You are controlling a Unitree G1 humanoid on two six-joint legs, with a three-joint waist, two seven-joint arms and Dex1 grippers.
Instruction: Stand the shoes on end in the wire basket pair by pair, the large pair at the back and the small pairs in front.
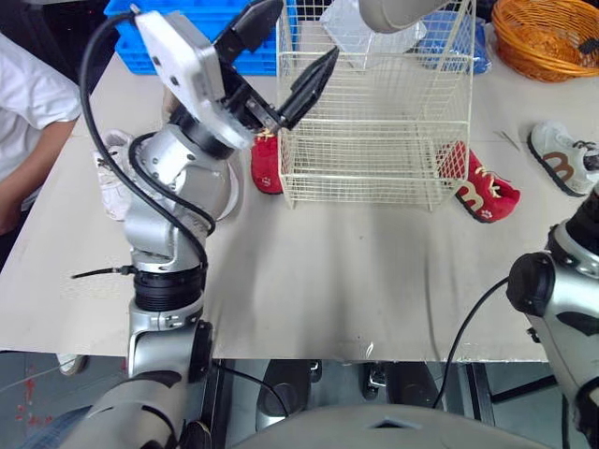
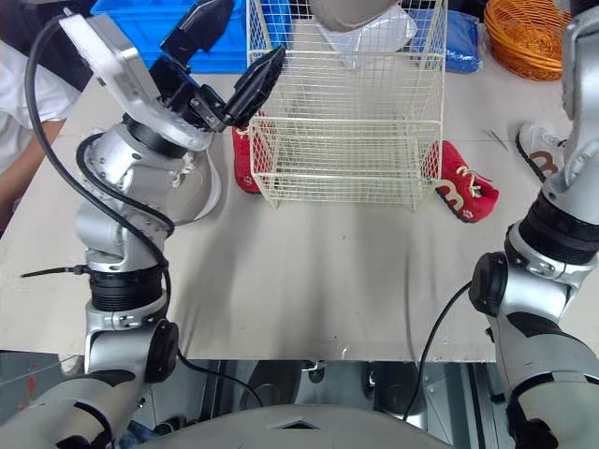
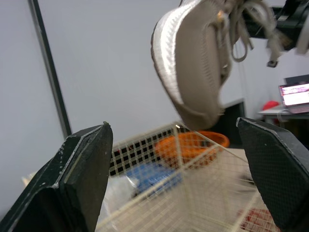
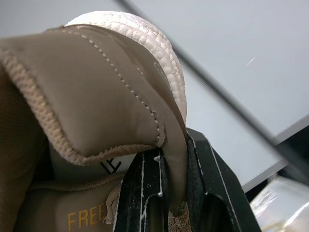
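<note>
Where the large beige mesh shoe with a pale sole (image 3: 190, 63) hangs: in the air above the cream wire basket (image 1: 374, 140), which stands mid-worktop (image 1: 328, 281) toward the far edge and looks empty.
Right hand (image 4: 174, 193): pinched tight on the padded rim of the large shoe's opening.
Left hand (image 1: 281, 56): spread wide, holding nothing, by the basket's near left corner.
Small pairs: red shoe (image 1: 265, 164) against the basket's left side, its mate (image 1: 487, 192) at the right side; white-and-brown shoe (image 1: 562, 159) near the right edge.
Handling: probably light, with a soft upper, so the rim may fold and the shoe swing. The stiffer heel or sole would give a surer hold for standing it on end at the back.
</note>
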